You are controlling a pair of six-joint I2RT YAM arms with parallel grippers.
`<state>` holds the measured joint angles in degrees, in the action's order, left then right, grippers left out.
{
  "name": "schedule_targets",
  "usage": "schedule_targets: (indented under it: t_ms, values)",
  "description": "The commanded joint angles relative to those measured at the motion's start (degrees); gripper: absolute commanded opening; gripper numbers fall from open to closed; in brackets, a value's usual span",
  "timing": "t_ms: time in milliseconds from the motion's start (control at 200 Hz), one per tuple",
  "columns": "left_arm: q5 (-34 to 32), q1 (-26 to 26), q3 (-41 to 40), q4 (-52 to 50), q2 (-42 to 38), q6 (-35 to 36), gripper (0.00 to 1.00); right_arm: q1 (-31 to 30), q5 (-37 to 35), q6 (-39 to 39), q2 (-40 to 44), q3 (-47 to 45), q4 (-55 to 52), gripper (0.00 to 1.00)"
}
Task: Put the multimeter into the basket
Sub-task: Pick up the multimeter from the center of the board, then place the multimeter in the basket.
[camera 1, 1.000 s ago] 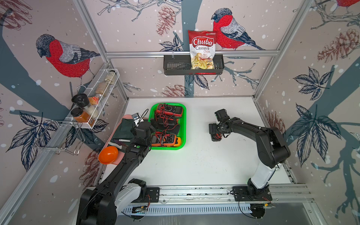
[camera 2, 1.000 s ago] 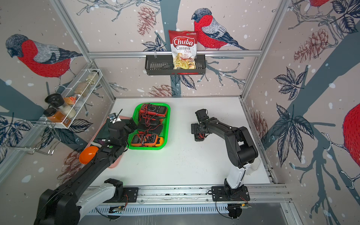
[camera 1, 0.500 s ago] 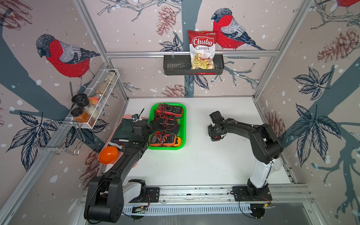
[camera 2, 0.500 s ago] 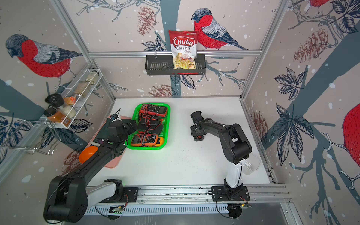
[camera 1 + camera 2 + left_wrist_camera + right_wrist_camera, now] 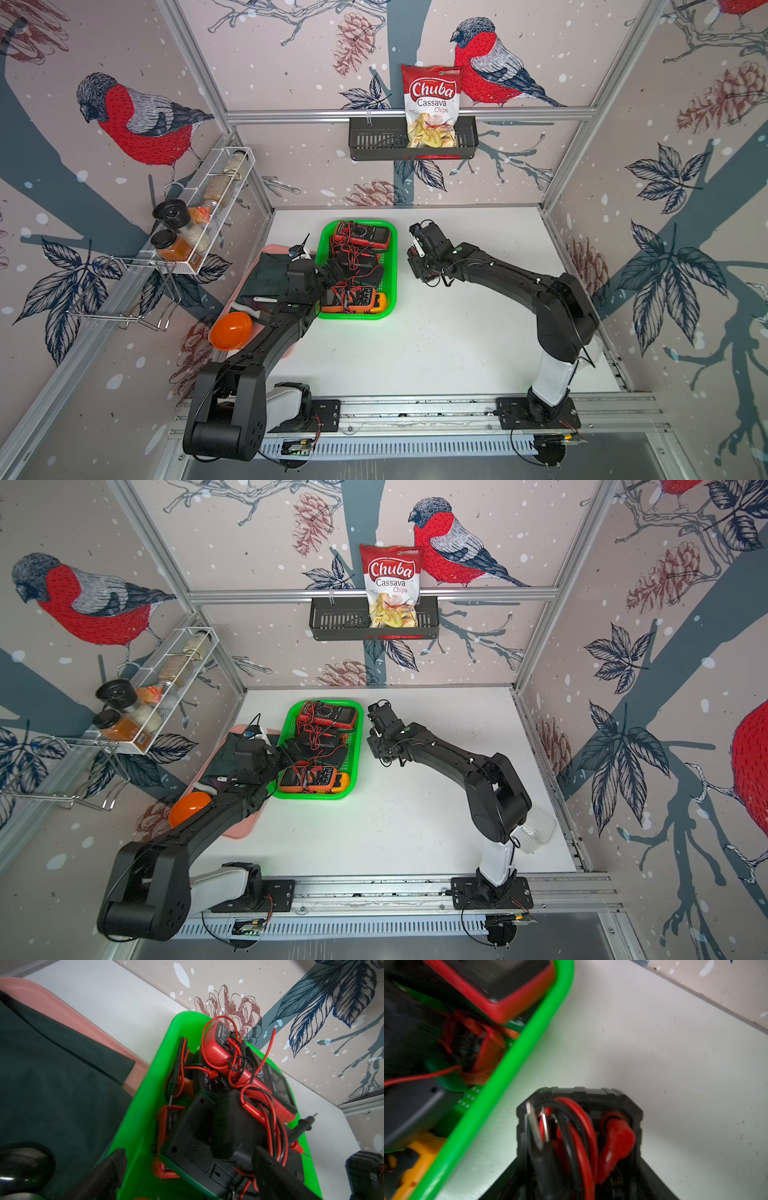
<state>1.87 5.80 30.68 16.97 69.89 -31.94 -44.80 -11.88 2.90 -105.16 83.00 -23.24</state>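
Closing on the basket (image 5: 392, 282) from its right side, the right hand (image 5: 579, 1167) is now sitting just beside the green rim, whereas a second ago it was standing further out toward the middle of the desk (image 5: 457, 340). Over that same second its jaws are going from wide to a narrower set, and in the right wrist view they are gripping the black multimeter (image 5: 591, 1093), whose red and black leads (image 5: 583, 1126) are bunching against its face. That meter is still outside the basket, just beside its right wall, and it is riding clear of the desk. The left hand (image 5: 330, 272) has come lower at the basket's left wall, spreading wide and holding nothing above the black meters (image 5: 365, 268) in the middle of the pile. A red multimeter (image 5: 361, 235) and an orange multimeter (image 5: 353, 300) are already lying inside, at the far and near ends. By my reading the pick is looking done and the carry is getting under way: what is remaining is a lift over the rim and a release onto a crowded heap where loose leads may be snagging.
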Motion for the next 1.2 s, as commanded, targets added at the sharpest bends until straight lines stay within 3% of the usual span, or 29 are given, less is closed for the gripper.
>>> schedule_targets:
  t_ms: [0,290,595,770,1016,1196]
  values:
    - [3.9,-0.2,-0.8,4.7,0.4,-2.7,0.98,-2.5,-0.5,-3.2,-0.9,4.0,-0.7,0.38]
    - [6.1,-0.2,-2.0,7.7,-0.5,-5.7,0.98,-8.7,-0.1,-7.5,-6.6,13.9,-3.0,0.38]
    - [-12.3,-0.6,-0.3,-3.2,-10.6,-1.5,0.98,-13.2,3.4,-10.3,-12.7,22.4,-5.3,0.38]
    - [-13.9,-3.6,0.9,-6.3,-11.3,-0.4,0.98,-15.5,4.2,-12.6,-16.1,26.3,-7.6,0.39]
    - [-12.4,-6.6,1.1,-5.0,-8.0,-1.2,0.98,-16.8,5.5,-15.5,-21.0,31.0,-11.1,0.5]
    - [-11.3,-8.0,1.1,-3.8,-5.6,-1.9,0.98,-17.9,6.2,-18.3,-23.4,32.6,-12.4,0.64]
